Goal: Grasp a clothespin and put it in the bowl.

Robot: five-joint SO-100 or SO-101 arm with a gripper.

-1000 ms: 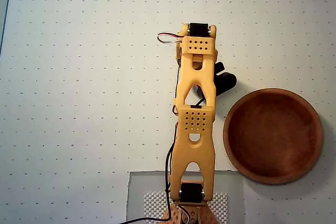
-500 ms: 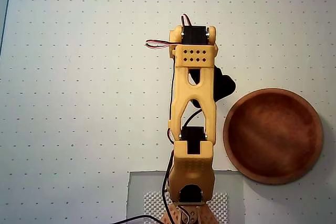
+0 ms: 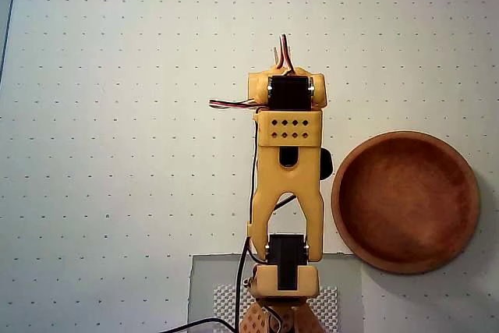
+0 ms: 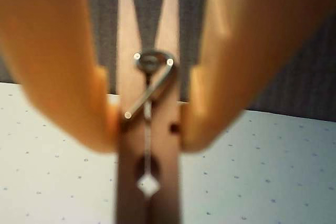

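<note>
Clothespin (image 4: pixel 148 129) clamped upright between gripper (image 4: pixel 148 124) fingers (wrist view).

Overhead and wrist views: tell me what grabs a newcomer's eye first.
In the wrist view, a light-wood spring clothespin with a metal coil fills the centre, pinched between the blurred orange fingers of the gripper. In the overhead view, the orange jointed arm runs up the middle of a white dotted table. To its right sits a large round reddish-brown wooden bowl, with nothing visible inside.
</note>
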